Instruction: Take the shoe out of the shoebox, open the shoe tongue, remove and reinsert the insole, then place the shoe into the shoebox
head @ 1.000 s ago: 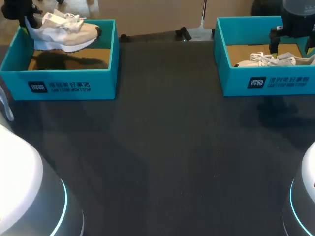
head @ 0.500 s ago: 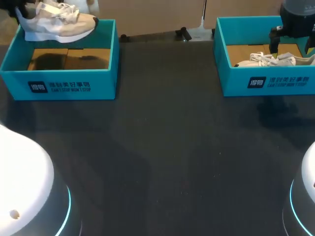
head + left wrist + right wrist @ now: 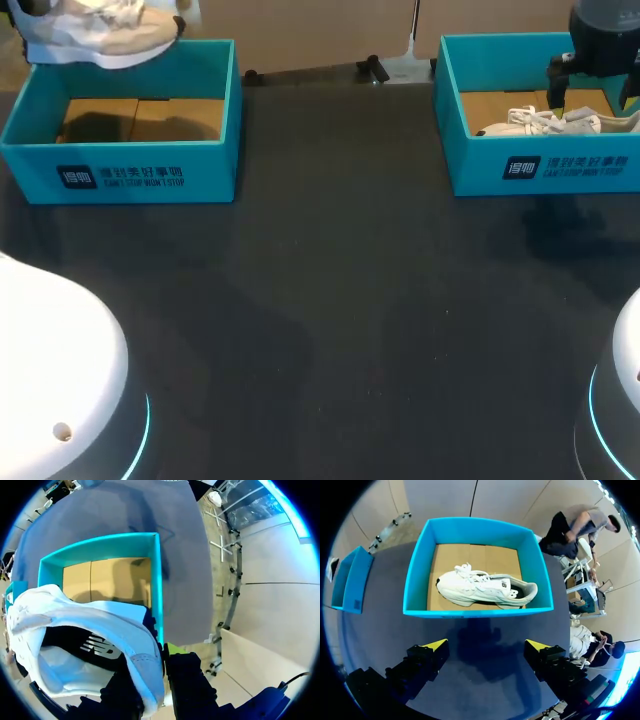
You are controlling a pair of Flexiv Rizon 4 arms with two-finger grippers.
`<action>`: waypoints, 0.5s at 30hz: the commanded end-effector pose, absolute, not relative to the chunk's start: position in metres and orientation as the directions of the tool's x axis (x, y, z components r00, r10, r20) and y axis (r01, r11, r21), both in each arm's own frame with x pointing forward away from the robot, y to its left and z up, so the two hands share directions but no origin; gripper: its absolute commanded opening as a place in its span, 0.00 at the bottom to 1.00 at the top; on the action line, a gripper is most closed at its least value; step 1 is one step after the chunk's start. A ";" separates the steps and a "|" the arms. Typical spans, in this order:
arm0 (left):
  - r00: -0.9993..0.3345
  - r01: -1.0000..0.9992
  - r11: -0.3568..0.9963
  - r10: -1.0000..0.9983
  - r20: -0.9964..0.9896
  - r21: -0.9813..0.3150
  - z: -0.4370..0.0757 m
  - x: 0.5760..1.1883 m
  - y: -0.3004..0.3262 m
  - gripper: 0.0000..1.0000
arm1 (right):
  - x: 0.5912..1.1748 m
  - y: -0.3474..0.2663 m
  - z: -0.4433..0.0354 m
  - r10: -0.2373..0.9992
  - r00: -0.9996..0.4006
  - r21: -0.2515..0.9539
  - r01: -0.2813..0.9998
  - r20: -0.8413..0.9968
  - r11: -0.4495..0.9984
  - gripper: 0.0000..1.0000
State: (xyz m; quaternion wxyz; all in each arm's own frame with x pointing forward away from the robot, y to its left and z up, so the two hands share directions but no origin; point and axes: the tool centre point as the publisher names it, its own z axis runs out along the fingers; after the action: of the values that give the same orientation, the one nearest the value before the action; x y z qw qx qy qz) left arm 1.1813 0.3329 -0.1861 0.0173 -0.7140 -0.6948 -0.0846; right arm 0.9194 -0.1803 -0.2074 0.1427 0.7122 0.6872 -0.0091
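The left tool [image 3: 161,672] is clamped on the shoe [image 3: 90,622] at its heel rim. The shoe looks light and soft, likely to droop. The right tool [image 3: 485,647] gapes open.

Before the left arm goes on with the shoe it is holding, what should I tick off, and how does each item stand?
1. Grip: ok. The left hand pinches the white and beige sneaker at its heel collar.
2. Sneaker out of the left teal shoebox: ok. It hangs above the box's far left corner; only the cardboard floor shows inside.
3. Right hand free: ok. It is open and hovers above the right teal shoebox, touching nothing.
4. Second white sneaker: ok. It lies inside the right box.
5. Held sneaker's tongue and insole: cannot tell.
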 end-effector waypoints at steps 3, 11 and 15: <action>0.004 0.995 -0.021 0.986 0.169 0.094 -0.163 1.178 0.339 0.00 | 0.919 -0.181 -0.208 0.976 0.056 0.192 0.981 -0.209 -0.015 1.00; -0.010 0.995 -0.008 0.983 0.181 0.097 -0.158 1.179 0.342 0.00 | 0.919 -0.181 -0.208 0.976 0.056 0.192 0.981 -0.209 -0.015 1.00; -0.010 0.995 -0.008 0.983 0.181 0.097 -0.158 1.179 0.342 0.00 | 0.919 -0.181 -0.208 0.976 0.056 0.192 0.981 -0.209 -0.015 1.00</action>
State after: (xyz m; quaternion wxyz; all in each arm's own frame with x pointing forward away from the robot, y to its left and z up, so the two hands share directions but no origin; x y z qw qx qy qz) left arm 1.1791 0.3418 -0.1602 0.0300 -0.7027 -0.7040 -0.0990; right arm 0.9194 -0.1803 -0.2074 0.1427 0.7122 0.6872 -0.0091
